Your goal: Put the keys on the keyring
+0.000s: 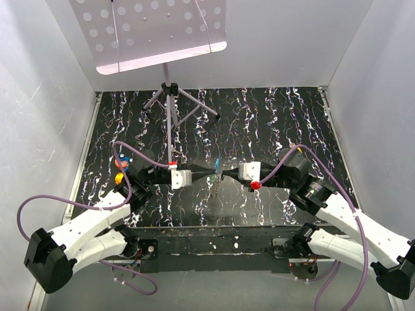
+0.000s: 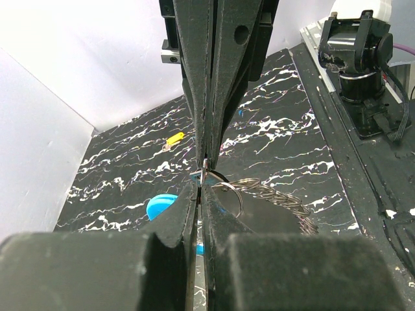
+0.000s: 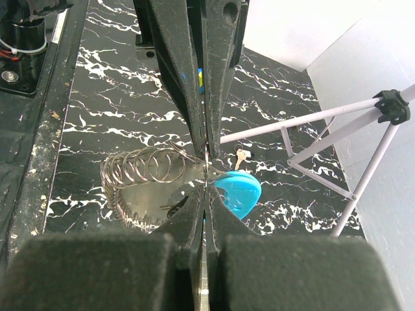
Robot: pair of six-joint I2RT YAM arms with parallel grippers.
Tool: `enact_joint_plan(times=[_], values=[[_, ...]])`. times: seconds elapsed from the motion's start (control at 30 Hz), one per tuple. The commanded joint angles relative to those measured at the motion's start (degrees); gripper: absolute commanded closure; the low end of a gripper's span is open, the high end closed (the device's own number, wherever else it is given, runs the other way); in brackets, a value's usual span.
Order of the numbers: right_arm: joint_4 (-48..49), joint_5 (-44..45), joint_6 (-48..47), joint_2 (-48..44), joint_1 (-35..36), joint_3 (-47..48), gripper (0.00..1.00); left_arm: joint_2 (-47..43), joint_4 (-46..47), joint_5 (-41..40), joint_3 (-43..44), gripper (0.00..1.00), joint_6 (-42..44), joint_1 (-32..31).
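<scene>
Padded fingers of the right gripper [image 3: 206, 189] are pressing fully shut, tip to tip with the nearly closed left gripper [image 3: 206, 150], both pinching the keyring [image 3: 162, 165] above the marbled mat [image 3: 97, 97]; its wire coil [image 3: 123, 194] and blue tag [image 3: 238, 192] are hanging beside them, one key [image 3: 241, 157] lying on the mat just beyond.

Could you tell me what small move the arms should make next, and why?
Probably hold the left gripper steady and let the right gripper twist slightly to work along the keyring. The right is shut and the left nearly so, tip to tip, on its metal ring; whether a key sits between them is hidden. One key lies loose nearby.
</scene>
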Motion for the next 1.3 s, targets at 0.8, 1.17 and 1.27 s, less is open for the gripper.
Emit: enact_joint_plan(times=[0.8, 1.17, 1.27], values=[[4.55, -1.10, 1.43, -0.71, -0.05, 1.18, 0.99, 0.19, 2.42, 2.97, 0.22, 1.00, -0.96, -0.14], [4.47, -2.15, 0.73, -0.79, -0.13, 1.45, 0.99, 1.07, 0.84, 4.37, 1.28, 1.00, -2.02, -0.14], [4.20, -2.50, 0.73, -0.88, -0.13, 1.53, 0.99, 1.33, -0.13, 4.37, 1.80, 1.00, -1.93, -0.05]])
